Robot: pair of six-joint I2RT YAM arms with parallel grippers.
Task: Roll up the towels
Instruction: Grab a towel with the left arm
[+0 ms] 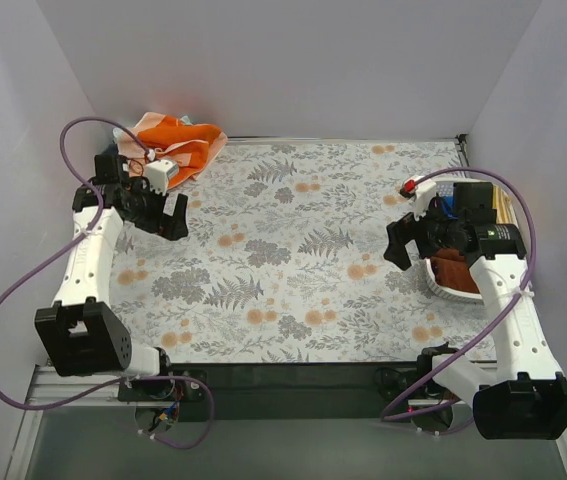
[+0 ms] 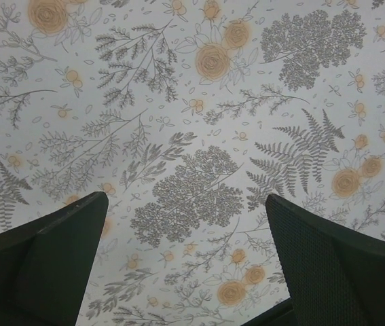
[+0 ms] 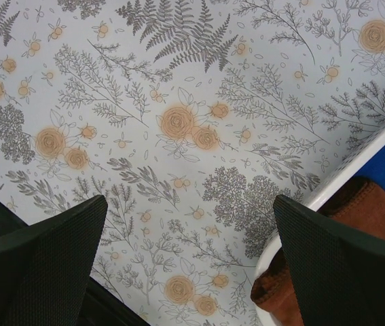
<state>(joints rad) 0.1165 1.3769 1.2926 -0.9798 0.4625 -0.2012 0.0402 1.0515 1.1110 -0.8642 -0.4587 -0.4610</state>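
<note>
Hovering wide open and holding nothing, the left gripper (image 1: 174, 219) and right gripper (image 1: 397, 246) are both hanging over the floral desk cover (image 1: 293, 250). The right one is sitting just beside the white basket (image 1: 441, 290), so it'd risk bumping the rim if it went for the brown towel (image 1: 455, 270). The orange towel (image 1: 178, 145) is lying crumpled in the far left corner, and pinching one layer is probably going to drag it bunched. Counting: two grippers, one basket, one orange towel, at least one towel in the basket.
</note>
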